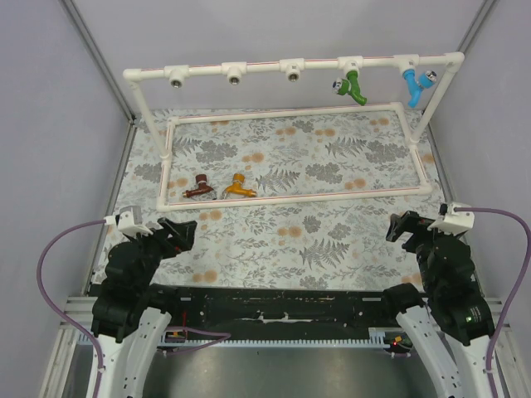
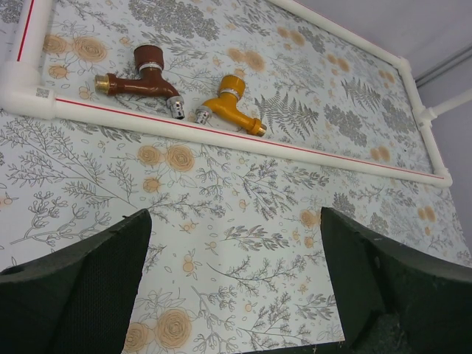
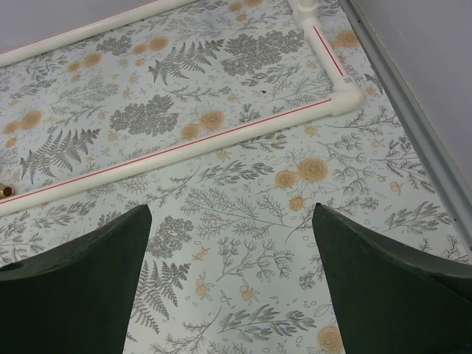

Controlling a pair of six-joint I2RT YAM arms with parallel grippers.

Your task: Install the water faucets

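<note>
The dark reddish-brown faucet [image 1: 199,186] and the orange-yellow faucet [image 1: 240,186] lie side by side on the floral mat, just inside the near left corner of the white pipe frame [image 1: 290,197]. They show in the left wrist view too, brown [image 2: 144,77] and yellow [image 2: 230,107], behind the near pipe. My left gripper [image 1: 178,235] is open and empty, hovering over the mat in front of the frame [image 2: 236,221]. My right gripper [image 1: 404,226] is open and empty near the right edge [image 3: 232,221].
The raised top pipe [image 1: 290,68] carries three bare sockets [image 1: 235,78] on the left, a green tap [image 1: 353,86] and a light blue tap [image 1: 415,85] on the right. Grey walls close both sides. The frame's near right corner [image 3: 343,99] lies ahead of my right gripper.
</note>
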